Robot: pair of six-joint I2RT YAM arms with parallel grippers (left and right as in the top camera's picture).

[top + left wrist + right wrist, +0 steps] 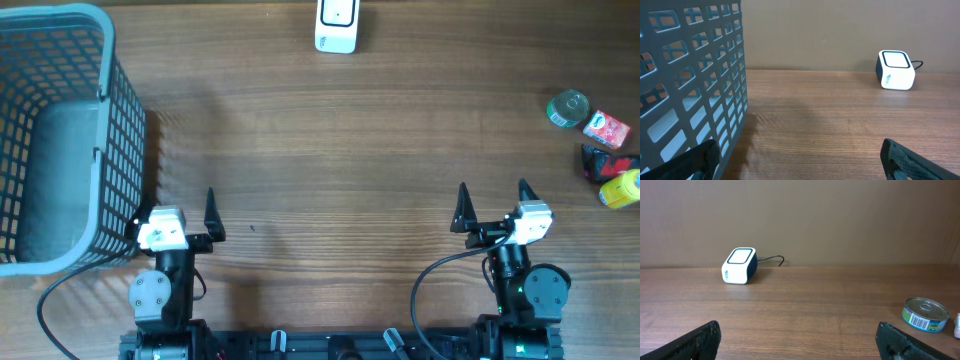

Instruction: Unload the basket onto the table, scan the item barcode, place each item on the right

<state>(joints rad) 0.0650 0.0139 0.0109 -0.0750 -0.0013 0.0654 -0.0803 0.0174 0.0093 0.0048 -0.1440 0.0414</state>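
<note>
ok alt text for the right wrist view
A white scanner sits on a wooden table, its cable trailing right. A can stands at lower right, and the open fingers frame the bottom corners.

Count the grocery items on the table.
4, clustered at the right edge of the table: tin can, red packet beside it, dark packet, yellow container frontmost. Others may lie off-frame.

Shop checkout mock-up: barcode scanner (336, 25), basket (122, 120), groceries (606, 130).

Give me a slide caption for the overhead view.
Left gripper and right gripper open, empty; basket at left, scanner at the far edge, can and other items at right.
</note>
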